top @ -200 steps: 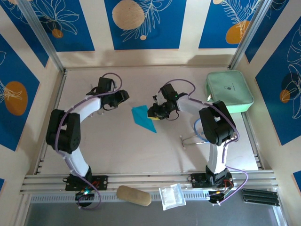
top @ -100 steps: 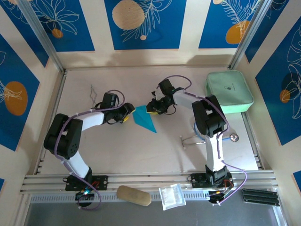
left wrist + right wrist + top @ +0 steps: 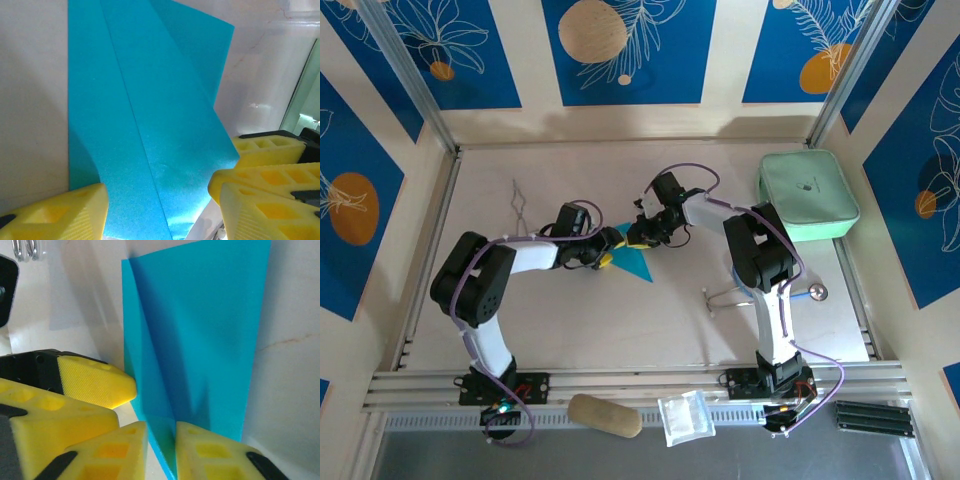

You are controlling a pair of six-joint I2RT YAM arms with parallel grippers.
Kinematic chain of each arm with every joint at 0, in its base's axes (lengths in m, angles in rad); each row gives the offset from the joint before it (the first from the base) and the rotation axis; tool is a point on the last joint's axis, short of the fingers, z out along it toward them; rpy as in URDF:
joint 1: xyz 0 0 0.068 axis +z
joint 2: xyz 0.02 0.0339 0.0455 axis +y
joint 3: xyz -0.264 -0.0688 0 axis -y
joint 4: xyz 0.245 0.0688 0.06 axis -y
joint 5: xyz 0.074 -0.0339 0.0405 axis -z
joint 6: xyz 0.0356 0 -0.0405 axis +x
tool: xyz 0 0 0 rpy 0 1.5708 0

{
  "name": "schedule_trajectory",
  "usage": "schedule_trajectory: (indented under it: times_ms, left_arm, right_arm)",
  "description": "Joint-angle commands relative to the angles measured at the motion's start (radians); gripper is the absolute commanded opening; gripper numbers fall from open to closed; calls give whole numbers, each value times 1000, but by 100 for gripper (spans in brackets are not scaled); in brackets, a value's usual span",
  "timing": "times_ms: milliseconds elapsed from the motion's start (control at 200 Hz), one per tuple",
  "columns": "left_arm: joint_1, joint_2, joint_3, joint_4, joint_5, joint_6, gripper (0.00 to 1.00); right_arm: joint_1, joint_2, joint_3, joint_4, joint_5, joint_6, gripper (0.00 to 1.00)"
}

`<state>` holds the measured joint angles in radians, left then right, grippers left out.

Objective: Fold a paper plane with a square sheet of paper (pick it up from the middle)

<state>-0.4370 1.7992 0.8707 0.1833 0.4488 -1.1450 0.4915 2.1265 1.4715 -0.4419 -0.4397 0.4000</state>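
top: paper (image 3: 638, 263) flat mid-table (image 3: 570, 320), folded to a point; left gripper (image 3: 610, 250) and right gripper (image 3: 635, 238) meet at its far end | left wrist: fingers (image 3: 75, 212) spread astride paper, holding nothing | right wrist: fingers (image 3: 215, 452) narrow about a raised fold, bite unclear | handling (judged): light, limp, slick, creases readily; pinch gently at centre fold

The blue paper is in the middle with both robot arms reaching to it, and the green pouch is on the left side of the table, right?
Not quite. The green pouch sits at the far right of the table, as the top view shows. The rest holds: the blue paper is in the middle with both arms reaching to it.
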Motion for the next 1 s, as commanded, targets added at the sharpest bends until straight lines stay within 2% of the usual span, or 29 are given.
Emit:
schedule_trajectory:
  times_ms: [0, 240, 490, 640, 825, 995]
  left_arm:
    - [-3, 4, -23, 42, 1, -4, 60]
    - [1, -68, -54, 115, 7, -2, 59]
    - [7, -161, -76, 171, 48, 30, 65]
    - [7, -175, -67, 257, 93, -2, 67]
    - [7, -190, -49, 320, 115, -19, 65]
    - [7, -190, -25, 349, 121, -17, 58]
  right_arm:
    - [3, 14, 10, -13, -50, -31, 17]
    - [-11, -38, -16, 36, -69, -7, 6]
    - [-67, -163, -85, 144, -219, 118, 5]
    - [-95, -227, -126, 232, -307, 211, 6]
    - [-121, -264, -169, 321, -376, 302, 6]
    - [-127, -266, -181, 354, -415, 341, 6]
